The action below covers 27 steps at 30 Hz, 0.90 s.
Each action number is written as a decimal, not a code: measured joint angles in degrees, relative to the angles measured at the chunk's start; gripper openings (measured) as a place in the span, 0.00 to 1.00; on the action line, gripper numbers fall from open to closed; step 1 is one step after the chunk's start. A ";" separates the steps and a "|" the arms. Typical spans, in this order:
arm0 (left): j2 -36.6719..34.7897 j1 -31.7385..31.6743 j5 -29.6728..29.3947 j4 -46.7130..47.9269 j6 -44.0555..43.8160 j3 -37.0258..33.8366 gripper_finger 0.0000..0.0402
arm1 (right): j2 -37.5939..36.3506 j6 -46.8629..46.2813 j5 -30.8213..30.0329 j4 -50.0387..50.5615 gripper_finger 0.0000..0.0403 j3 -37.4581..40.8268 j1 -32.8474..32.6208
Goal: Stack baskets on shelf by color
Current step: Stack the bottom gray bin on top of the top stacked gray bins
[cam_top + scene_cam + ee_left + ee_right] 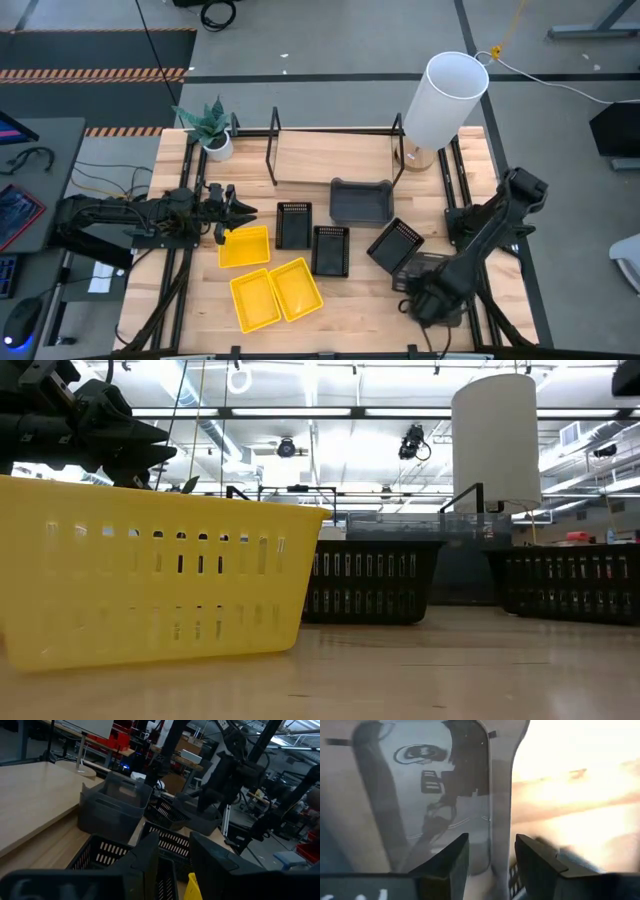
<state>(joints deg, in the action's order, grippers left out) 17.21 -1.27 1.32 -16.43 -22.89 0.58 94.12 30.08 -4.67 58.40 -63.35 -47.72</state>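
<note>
Left pincer (243, 212) hovers over a yellow basket (245, 246), fingers narrowly apart and empty. Right pincer (490, 857) looks partly open around the wall of a grey basket (420, 795), which still rests on the tabletop (350, 300).

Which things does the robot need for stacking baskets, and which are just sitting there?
For the job:
yellow baskets
black baskets
grey basket
shelf
left gripper above a yellow basket
right gripper at a see-through grey basket

Just sitting there:
potted plant
white lamp
</note>
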 joint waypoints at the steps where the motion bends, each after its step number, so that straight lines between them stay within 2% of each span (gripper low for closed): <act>1: 0.02 -0.01 0.00 0.00 -0.02 0.00 0.29 | 1.05 0.62 0.00 -0.69 0.40 0.02 0.53; 9: 0.02 0.01 0.02 0.02 -0.02 0.00 0.29 | 6.68 3.06 -5.18 -11.01 0.39 0.06 5.59; 15: 0.01 0.01 0.00 0.00 0.01 -0.02 0.29 | 6.51 -6.95 -6.14 -14.88 0.39 -0.08 10.58; 18: 0.02 -0.01 0.02 0.00 -0.02 0.00 0.29 | 5.22 -12.71 -7.71 -13.61 0.39 -0.37 13.02; 22: 0.00 -0.01 0.00 0.00 -0.02 0.00 0.29 | 1.39 -13.95 -8.03 -10.55 0.39 -0.37 15.37; 27: 0.02 0.01 0.00 0.00 0.00 0.00 0.29 | -5.23 -19.21 -5.82 -9.81 0.39 -0.39 16.54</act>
<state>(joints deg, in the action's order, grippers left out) 17.23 -1.26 1.32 -16.43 -22.89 0.58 88.89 10.87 -10.48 48.59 -63.75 -31.17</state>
